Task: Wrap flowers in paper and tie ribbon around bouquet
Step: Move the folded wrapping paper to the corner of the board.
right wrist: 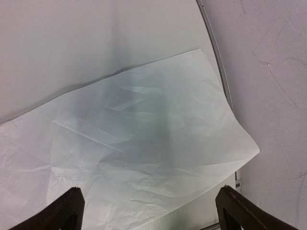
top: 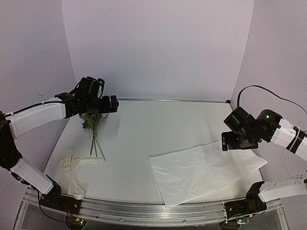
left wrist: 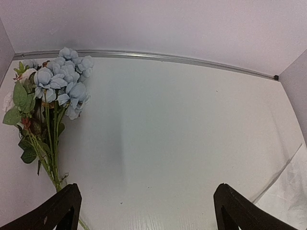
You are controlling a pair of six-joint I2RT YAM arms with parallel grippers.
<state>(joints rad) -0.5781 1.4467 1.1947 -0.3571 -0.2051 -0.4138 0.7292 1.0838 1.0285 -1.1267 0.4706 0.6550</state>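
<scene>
Released wide: left claw (left wrist: 147, 213) by flowers (left wrist: 66, 84) at desk's (top: 144, 129) left edge, right claw (right wrist: 148, 211) above paper (top: 206, 167) at near-right corner, ribbon (top: 72, 160) near-left.

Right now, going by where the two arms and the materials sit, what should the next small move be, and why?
Probably lower the left pincer onto the stems of the flowers and close. It hangs open above the bunch with nothing in it, the flowers lie well apart from the paper, and wrapping can hardly start until they are on that sheet.
</scene>
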